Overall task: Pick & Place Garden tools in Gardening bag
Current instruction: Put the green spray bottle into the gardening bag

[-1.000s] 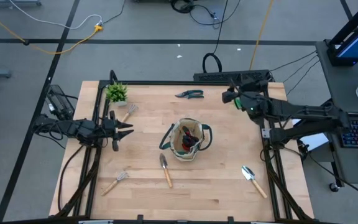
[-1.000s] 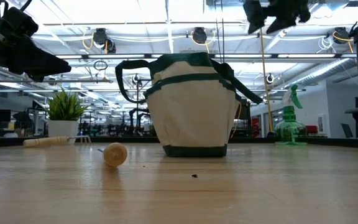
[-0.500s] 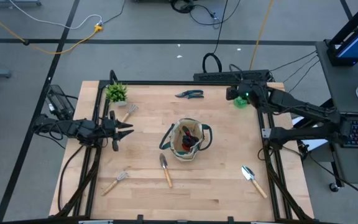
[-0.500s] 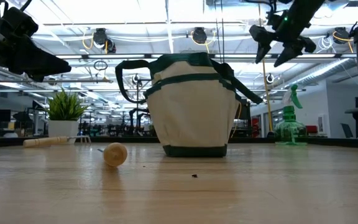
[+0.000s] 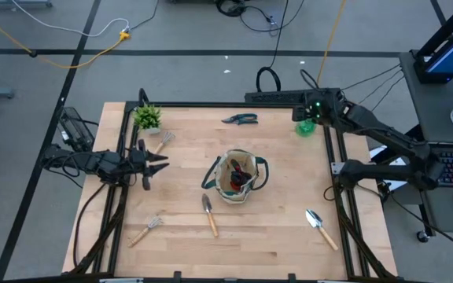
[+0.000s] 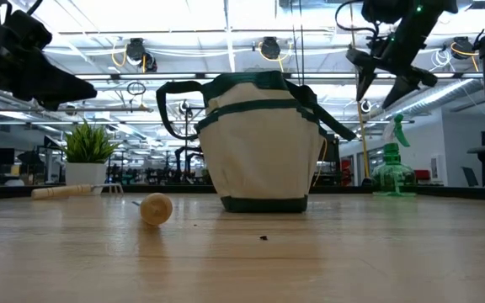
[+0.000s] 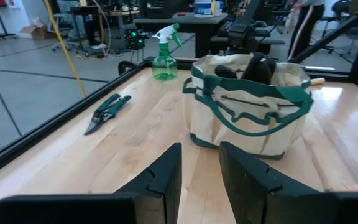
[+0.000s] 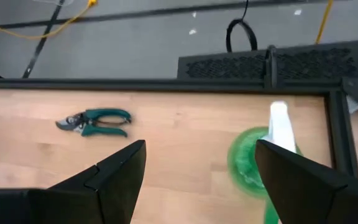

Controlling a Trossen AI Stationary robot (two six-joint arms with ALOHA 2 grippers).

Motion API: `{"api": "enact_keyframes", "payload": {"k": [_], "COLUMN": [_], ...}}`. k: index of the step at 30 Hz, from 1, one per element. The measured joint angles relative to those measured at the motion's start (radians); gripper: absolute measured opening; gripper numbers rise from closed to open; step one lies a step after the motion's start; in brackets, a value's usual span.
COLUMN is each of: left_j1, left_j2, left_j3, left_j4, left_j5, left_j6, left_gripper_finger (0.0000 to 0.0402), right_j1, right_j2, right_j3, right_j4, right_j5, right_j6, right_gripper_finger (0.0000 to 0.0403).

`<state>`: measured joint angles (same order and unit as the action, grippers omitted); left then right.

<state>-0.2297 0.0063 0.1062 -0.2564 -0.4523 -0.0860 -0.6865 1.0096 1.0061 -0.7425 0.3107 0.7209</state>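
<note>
Since a second ago, the right gripper (image 5: pixel 308 116) has come down lower near the far right corner, where it hangs above the spray bottle (image 5: pixel 306 127) with its jaws spread wide. Everything else has stayed put. The left gripper (image 5: pixel 157 162) waits at the left edge, jaws nearly together and empty, pointed at the bag (image 5: pixel 237 176).

The bag stands upright mid-bench with dark tools already poking out of it. The shears (image 5: pixel 240 119) lie near the far edge. A trowel (image 5: pixel 209 213) lies just in front of the bag, another trowel (image 5: pixel 320 226) sits at the near right, one rake (image 5: pixel 146 229) at the near left and another rake (image 5: pixel 162 141) beside the plant (image 5: pixel 148 118).

Risks, as I judge them:
- The bottle is tall and narrow and stands close to the corner rail (image 5: pixel 328 137). A descent slightly off centre could let one finger strike the nozzle and tip it, or push it against the rail.
- Gripping high on the trigger head could let the bottle swing or slip; the neck or body seems safer.
- The bag is soft and already part full, so a low carry could catch a loop handle and drag it, or the bottle could lodge on the tools inside and topple out.
</note>
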Motion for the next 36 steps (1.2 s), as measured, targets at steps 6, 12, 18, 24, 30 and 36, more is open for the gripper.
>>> {"api": "enact_keyframes", "payload": {"k": [6,12,18,24,30,36], "left_j1": [0.0,0.0,0.0,0.0,0.0,0.0], "left_j2": [0.0,0.0,0.0,0.0,0.0,0.0], "left_j3": [0.0,0.0,0.0,0.0,0.0,0.0], "left_j4": [0.0,-0.001,-0.001,-0.001,-0.001,-0.001], "left_j5": [-0.021,-0.021,-0.021,-0.021,-0.021,-0.021], "left_j6": [0.0,0.0,0.0,0.0,-0.001,0.0], "left_gripper_finger": [0.0113,0.0113,0.0113,0.0113,0.0113,0.0113], "right_j1": [-0.027,-0.047,-0.055,-0.054,-0.054,-0.054], "right_j2": [0.0,0.001,0.037,0.104,0.12,0.104], "right_j3": [0.0,0.0,0.0,0.005,0.004,0.001], "right_j4": [-0.044,-0.08,-0.081,-0.105,-0.096,-0.099], "right_j5": [-0.001,0.0,0.001,0.016,0.051,0.052], "right_j6": [-0.002,-0.003,-0.011,-0.029,-0.03,-0.027], "right_gripper_finger": [0.0293,0.0293,0.0293,0.0293,0.0293,0.0293]}}
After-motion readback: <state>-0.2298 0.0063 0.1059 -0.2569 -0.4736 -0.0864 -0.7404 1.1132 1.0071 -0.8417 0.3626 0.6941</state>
